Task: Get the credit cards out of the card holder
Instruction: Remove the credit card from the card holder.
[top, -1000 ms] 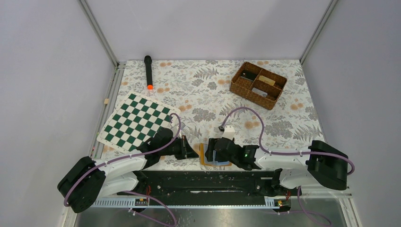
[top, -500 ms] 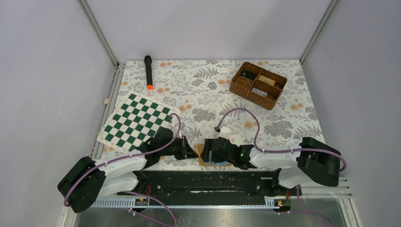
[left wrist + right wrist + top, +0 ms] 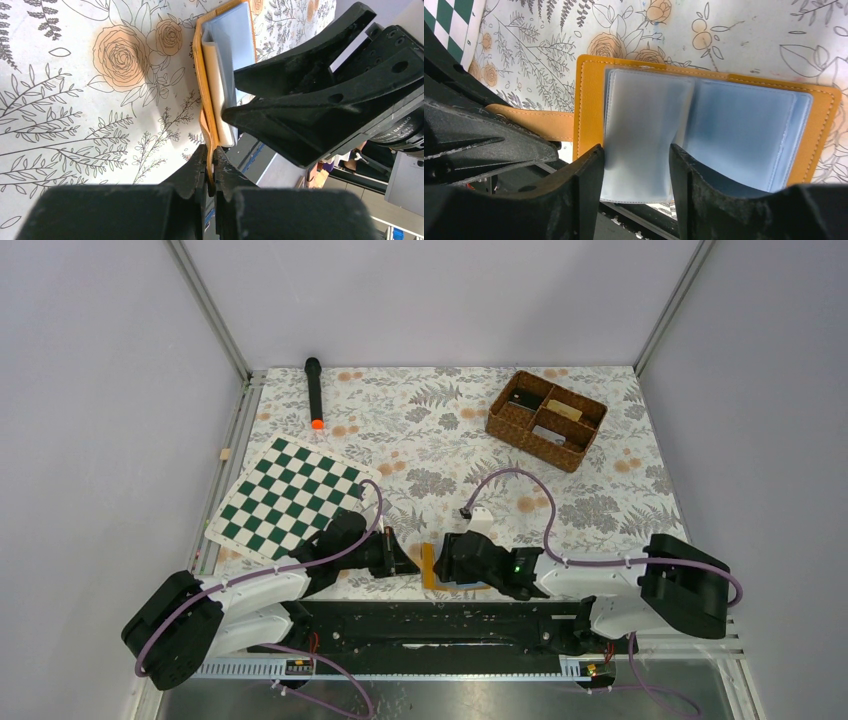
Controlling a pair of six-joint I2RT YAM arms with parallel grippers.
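Note:
The orange-tan card holder point(image 3: 589, 90) lies open at the table's near edge; it also shows in the top view point(image 3: 428, 568). Its cloudy sleeves hold a light blue card point(image 3: 744, 135). In the left wrist view a cream card edge point(image 3: 217, 95) stands beside the light blue card point(image 3: 227, 35) in the holder point(image 3: 202, 85). My left gripper point(image 3: 211, 165) is shut on the holder's orange flap point(image 3: 534, 125). My right gripper point(image 3: 636, 152) is open, its fingers on either side of the left sleeve page point(image 3: 644, 120), which bows up between them.
A brown wicker compartment basket point(image 3: 546, 420) stands at the back right. A green-and-white chessboard point(image 3: 285, 495) lies at the left, just behind my left arm. A black microphone with an orange tip point(image 3: 314, 392) lies at the back left. The black base rail point(image 3: 440, 625) runs below the holder.
My right gripper has shifted a little left, then back right over the holder, baring more of the orange edge. My left gripper has stayed shut on the flap.

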